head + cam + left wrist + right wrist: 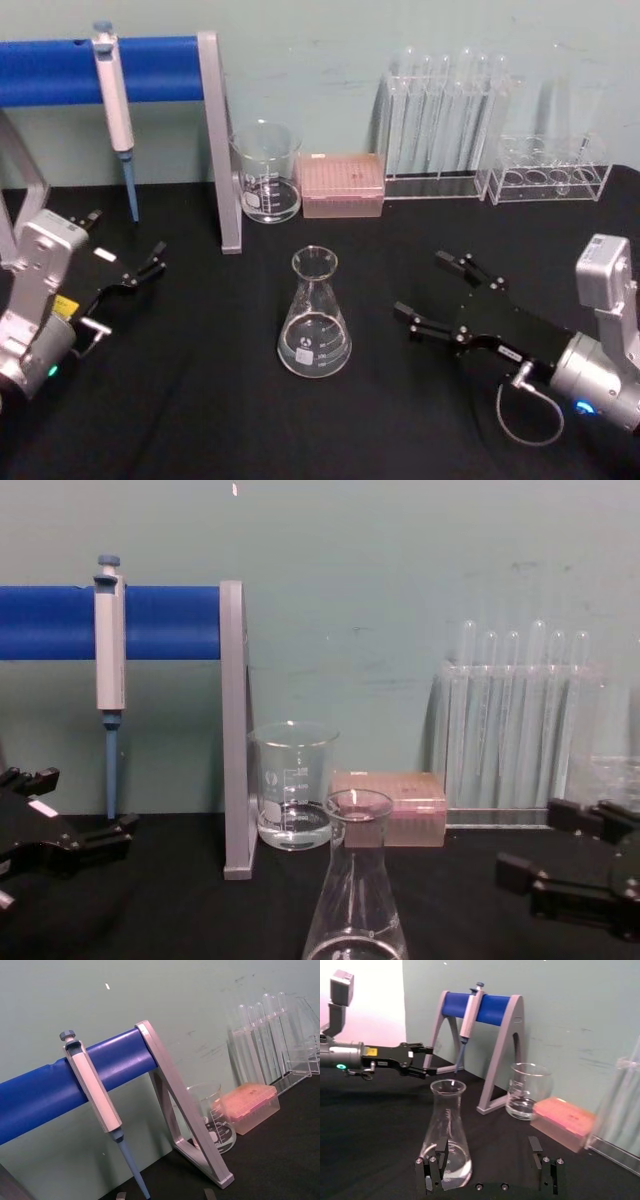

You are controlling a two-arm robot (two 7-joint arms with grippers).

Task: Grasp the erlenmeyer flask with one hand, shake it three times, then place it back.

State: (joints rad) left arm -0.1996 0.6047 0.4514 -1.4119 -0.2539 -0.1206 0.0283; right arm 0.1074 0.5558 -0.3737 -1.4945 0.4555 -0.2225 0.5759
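Flask [315,325] upright, neck up, axis vertical; right hand [420,285] open near it; left hand [128,240] open, aside.

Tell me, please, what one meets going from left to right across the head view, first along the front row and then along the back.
Front: left gripper, erlenmeyer flask, right gripper. Back: pipette, beaker, pink tip box, test tube rack, low clear rack.
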